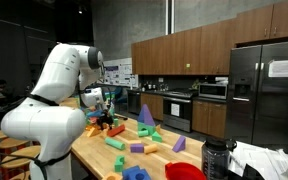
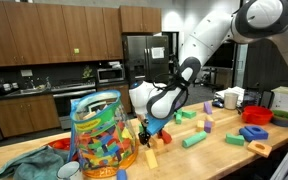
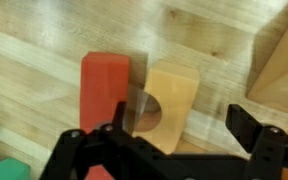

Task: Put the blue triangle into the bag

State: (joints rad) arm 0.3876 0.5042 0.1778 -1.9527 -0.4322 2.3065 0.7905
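In an exterior view the white arm (image 1: pixel 49 100) bends over the far left end of the wooden desk (image 1: pixel 156 158). The tool (image 1: pixel 102 120) hangs low over a cluster of blocks there, but it is too small here to tell how its jaws stand. Further right lie a tall purple triangular block (image 1: pixel 146 114) and scattered green and purple blocks. A blue ring-shaped piece (image 1: pixel 134 173) and a red bowl (image 1: pixel 184 172) sit near the front edge, and a dark bottle (image 1: pixel 215 160) stands to the right of the bowl.

In an exterior view from across the desk (image 2: pixel 214 150), the clear bag (image 2: pixel 99 135), already full of coloured blocks, stands upright at the left. A teal cloth (image 2: pixel 24 162) lies to the left of it. The tool (image 2: pixel 148 136) points down just to the right of the bag, close above the desk top. A small patch of blue shows close by its fingers. It may be part of the tool or a block such as the blue triangle, but its shape cannot be made out. A long green block (image 2: pixel 192 141) lies further right, and larger blue blocks (image 2: pixel 252 132) and the red bowl (image 2: pixel 259 116) sit far to the right.

In the wrist view the tool (image 3: pixel 164 138) is spread wide with nothing between its fingers (image 3: pixel 252 128). Below it a red block (image 3: pixel 104 88) and a tan arch block (image 3: pixel 172 92) lie side by side on the wood, touching or nearly so.
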